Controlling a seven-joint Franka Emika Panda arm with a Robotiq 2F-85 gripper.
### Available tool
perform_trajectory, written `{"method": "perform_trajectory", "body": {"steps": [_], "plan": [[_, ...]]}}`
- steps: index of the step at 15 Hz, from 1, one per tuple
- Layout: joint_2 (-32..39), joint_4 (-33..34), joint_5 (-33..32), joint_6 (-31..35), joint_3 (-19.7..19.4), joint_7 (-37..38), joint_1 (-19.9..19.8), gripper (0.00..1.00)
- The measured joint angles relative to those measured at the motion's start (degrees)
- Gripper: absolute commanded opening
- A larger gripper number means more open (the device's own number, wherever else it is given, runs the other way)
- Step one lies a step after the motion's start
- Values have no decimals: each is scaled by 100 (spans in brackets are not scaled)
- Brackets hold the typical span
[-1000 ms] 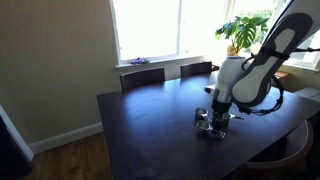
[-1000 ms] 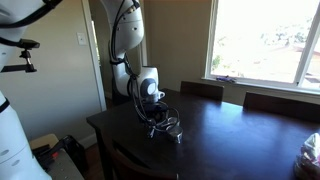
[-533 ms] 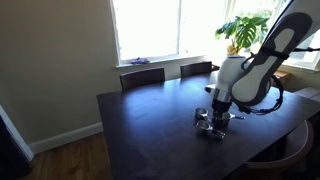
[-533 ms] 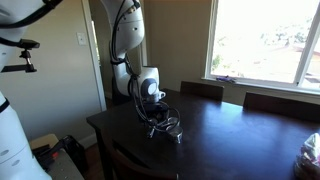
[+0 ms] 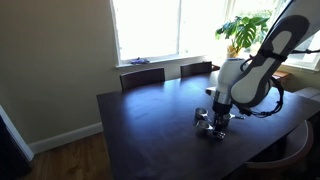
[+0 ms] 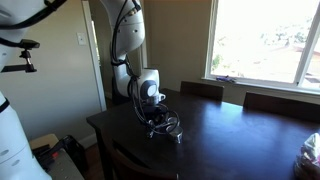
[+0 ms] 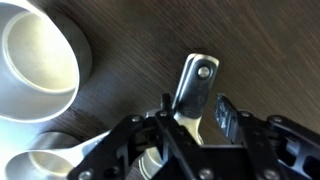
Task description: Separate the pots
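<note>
Small shiny silver metal pots (image 5: 205,122) sit close together on the dark wooden surface (image 5: 150,135), under my gripper (image 7: 195,110). Dark chairs (image 5: 142,77) and a leafy plant (image 5: 243,30) stand well apart from them. In the wrist view one pot's flat holed handle (image 7: 197,78) lies between the jaws; I cannot tell whether they pinch it. All three pots are cut off at the frame's edge, and the lower two are partly behind the gripper.

White rounded arm (image 5: 262,57), black joint bands, black cable; black tool (image 7: 193,110).
</note>
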Motion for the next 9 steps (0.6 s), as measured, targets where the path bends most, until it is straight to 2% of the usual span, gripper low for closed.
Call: {"method": "perform_trajectory", "body": {"steps": [2,5,6,9], "plan": [[36,18,23,-13,0,0,0,39],[45,34,31,-35,2,0,0,14],[45,39,31,-38,3,0,0,10],[45,49,31,-38,12,0,1,12]]}}
